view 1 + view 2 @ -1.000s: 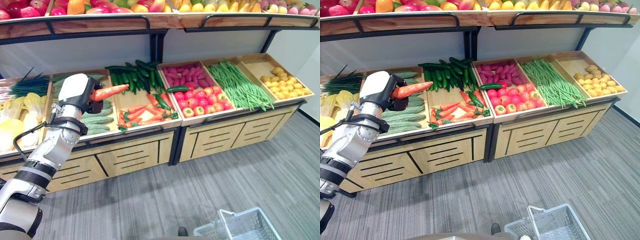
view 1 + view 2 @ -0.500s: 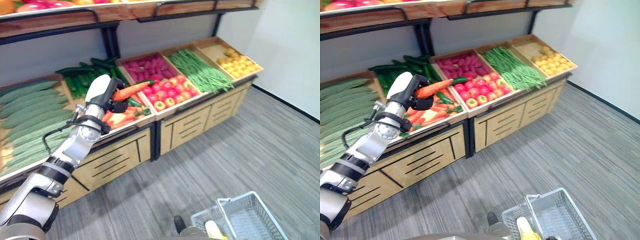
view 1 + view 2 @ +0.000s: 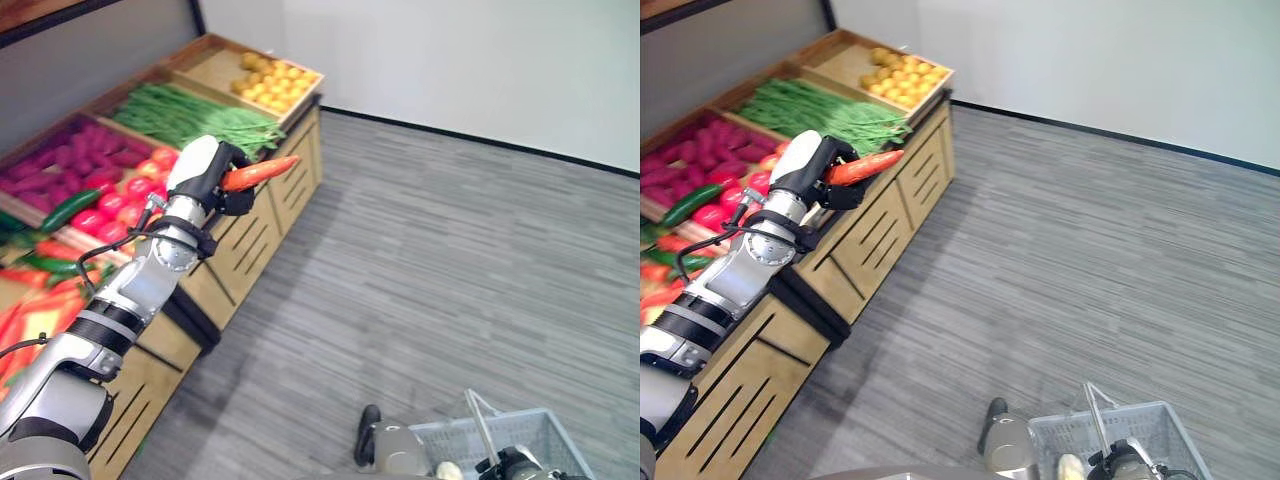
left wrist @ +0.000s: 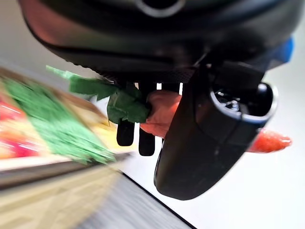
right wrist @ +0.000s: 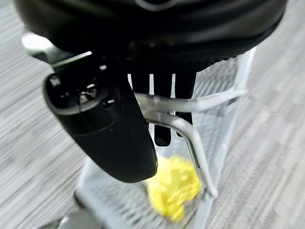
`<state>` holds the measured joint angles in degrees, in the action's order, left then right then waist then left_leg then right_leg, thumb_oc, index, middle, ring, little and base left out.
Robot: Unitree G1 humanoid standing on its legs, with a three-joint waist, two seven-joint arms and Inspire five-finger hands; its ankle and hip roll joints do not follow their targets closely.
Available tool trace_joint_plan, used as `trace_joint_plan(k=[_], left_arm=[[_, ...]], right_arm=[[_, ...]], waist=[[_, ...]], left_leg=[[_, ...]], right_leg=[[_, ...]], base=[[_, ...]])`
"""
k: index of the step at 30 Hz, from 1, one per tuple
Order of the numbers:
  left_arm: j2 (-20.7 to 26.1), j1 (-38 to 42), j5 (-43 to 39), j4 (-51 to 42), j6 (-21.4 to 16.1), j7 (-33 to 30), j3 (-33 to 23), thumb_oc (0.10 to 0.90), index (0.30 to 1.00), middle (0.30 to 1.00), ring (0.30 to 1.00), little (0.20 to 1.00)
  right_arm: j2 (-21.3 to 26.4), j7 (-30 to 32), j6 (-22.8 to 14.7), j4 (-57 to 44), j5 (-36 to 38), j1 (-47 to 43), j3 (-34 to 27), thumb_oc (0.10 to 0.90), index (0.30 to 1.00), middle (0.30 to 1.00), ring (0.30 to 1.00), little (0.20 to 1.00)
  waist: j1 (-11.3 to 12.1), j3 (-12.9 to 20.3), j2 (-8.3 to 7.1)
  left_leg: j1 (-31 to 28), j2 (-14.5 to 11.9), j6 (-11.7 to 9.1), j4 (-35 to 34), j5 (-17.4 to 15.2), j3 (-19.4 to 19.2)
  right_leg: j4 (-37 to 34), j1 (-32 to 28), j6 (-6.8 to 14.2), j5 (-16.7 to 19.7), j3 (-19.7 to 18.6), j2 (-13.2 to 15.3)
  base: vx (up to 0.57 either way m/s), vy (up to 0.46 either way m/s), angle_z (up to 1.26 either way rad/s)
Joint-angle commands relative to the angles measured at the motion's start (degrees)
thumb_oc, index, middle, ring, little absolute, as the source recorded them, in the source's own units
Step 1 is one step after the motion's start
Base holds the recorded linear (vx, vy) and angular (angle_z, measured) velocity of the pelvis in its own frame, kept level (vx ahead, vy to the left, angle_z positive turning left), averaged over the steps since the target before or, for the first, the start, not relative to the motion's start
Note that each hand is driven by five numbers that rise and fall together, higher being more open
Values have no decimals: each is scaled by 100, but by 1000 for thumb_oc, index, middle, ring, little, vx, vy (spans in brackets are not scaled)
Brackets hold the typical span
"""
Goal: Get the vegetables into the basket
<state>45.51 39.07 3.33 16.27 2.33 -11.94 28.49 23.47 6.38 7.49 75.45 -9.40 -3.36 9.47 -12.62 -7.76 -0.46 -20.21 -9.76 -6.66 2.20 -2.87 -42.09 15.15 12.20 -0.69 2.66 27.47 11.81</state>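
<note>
Along the left edge of the head views runs a long wooden produce stand (image 3: 235, 235) with slatted drawer fronts, its bins slanting away toward the upper left. Grey striped carpet (image 3: 450, 250) takes up the middle and right, with a pale wall (image 3: 480, 70) across the top. Nearest the far corner a bin holds small yellow fruit (image 3: 270, 80), then comes a heap of green beans (image 3: 195, 115), then red tomatoes (image 3: 125, 190) beside darker purple-red roots (image 3: 70, 160), with a lone cucumber (image 3: 68, 210) lying at their edge and more carrots (image 3: 25, 330) at the far left. The robot's left arm reaches up from the lower left, and its left hand (image 3: 215, 180) sits in the upper left of the frame with fingers and thumb curled round a carrot (image 3: 258, 173), the orange tip pointing right over the front of the stand. From the left wrist camera the green top of that carrot (image 4: 116, 98) sticks out on one side of the fist and the tip on the other. At the bottom right a grey wire basket (image 3: 520, 445) sits low, well apart from the carrot. The right hand (image 5: 124, 133) has its fingers hooked over the basket's wire handle (image 5: 190, 109), and something yellow (image 5: 174, 186) lies inside the basket.
</note>
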Motion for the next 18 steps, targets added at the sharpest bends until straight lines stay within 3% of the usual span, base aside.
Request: trace_joint_plan(k=[1, 5, 7, 8, 9, 11, 12, 13, 14, 15, 17, 18], left_arm=[[85, 516, 88, -402, -326, -176, -565, 400, 300, 300, 300, 300], [-182, 625, -5, -370, -339, -151, -460, 400, 300, 300, 300, 300], [-253, 633, -41, -368, -354, -162, -461, 400, 300, 300, 300, 300], [-236, 585, -134, -346, -355, -130, -489, 400, 300, 300, 300, 300], [-236, 585, -134, -347, -355, -129, -490, 400, 300, 300, 300, 300], [-167, 496, -193, -340, -354, -131, -561, 400, 300, 300, 300, 300], [-161, 489, -196, -347, -356, -129, -566, 400, 300, 300, 300, 300], [-102, 407, -244, -396, -381, -137, -619, 400, 300, 300, 300, 300], [23, 36, -271, -567, -392, -136, -878, 400, 300, 300, 300, 300], [75, -413, -202, -717, -375, -122, -1223, 400, 300, 300, 300, 300], [145, -568, -163, -755, -402, -112, -1358, 400, 300, 300, 300, 300], [153, -666, -158, -795, -429, -136, -1438, 400, 300, 300, 300, 300]], right_arm=[[2, 122, -17, 232, -33, 310, 152, 400, 300, 300, 300, 300], [113, 143, 5, 285, 53, 445, 43, 400, 300, 300, 300, 300], [154, 170, -8, 281, 70, 418, 55, 400, 300, 300, 300, 300], [201, 210, -18, 297, 138, 362, 98, 400, 300, 300, 300, 300], [201, 210, -18, 298, 138, 361, 98, 400, 300, 300, 300, 300], [232, 207, -35, 281, 138, 324, 189, 400, 300, 300, 300, 300], [231, 205, -34, 280, 139, 322, 191, 400, 300, 300, 300, 300], [263, 210, -39, 244, 128, 268, 256, 400, 300, 300, 300, 300], [299, 150, -33, 242, 61, 150, 393, 400, 300, 300, 300, 300], [341, 75, -25, 250, -58, 33, 529, 400, 300, 300, 300, 300], [419, 8, -33, 210, -171, -49, 619, 400, 300, 300, 300, 300], [445, 7, -59, 174, -180, -115, 662, 400, 300, 300, 300, 300]], waist=[[-62, 508, -105], [-325, 447, 177], [-362, 422, 248], [-289, 356, 302], [-290, 353, 315], [-89, 277, 257], [-101, 270, 259], [62, 204, 170], [302, 213, -5], [548, 203, -102], [682, 170, -100], [853, 101, -109]], left_leg=[[299, 89, -5, -309, -67, 303], [360, -343, -259, -320, 252, 356], [407, -530, -372, -191, 338, 380], [609, -1021, -704, 553, 851, 608], [620, -1052, -722, 580, 849, 616], [883, -1260, -769, 1279, 1358, 1287], [925, -1297, -778, 1347, 1354, 1326], [1143, -1126, -563, 1518, 1435, 1821], [1539, -567, -191, 1635, 922, 2790], [1904, -209, 5, 1173, 620, 3163], [2031, -79, -56, 405, 612, 3144], [2214, 72, -75, 201, 781, 3469]], right_leg=[[-1292, -897, 1459, 957, -127, 753], [-1000, -732, 1195, 454, -187, 401], [-922, -680, 1113, 299, -214, 266], [-1028, -784, 875, 58, -338, -145], [-1036, -790, 862, 53, -330, -169], [-1241, -961, 673, -58, -564, -494], [-1267, -975, 649, -57, -552, -517], [-1345, -983, 530, 29, -617, -577], [-1534, -1089, 516, -36, -1051, -632], [-1616, -1229, 641, -33, -1437, -620], [-1657, -1391, 694, -103, -1623, -660], [-1659, -1502, 694, -126, -1788, -684]], base=[[54, -249, -33], [52, -233, -2], [107, -304, -15], [121, -291, -13], [169, -345, -19], [126, -173, -49], [57, -158, -79], [101, -102, -98], [286, -97, -149], [362, -23, -165], [330, 63, -143], [261, 56, -124]])
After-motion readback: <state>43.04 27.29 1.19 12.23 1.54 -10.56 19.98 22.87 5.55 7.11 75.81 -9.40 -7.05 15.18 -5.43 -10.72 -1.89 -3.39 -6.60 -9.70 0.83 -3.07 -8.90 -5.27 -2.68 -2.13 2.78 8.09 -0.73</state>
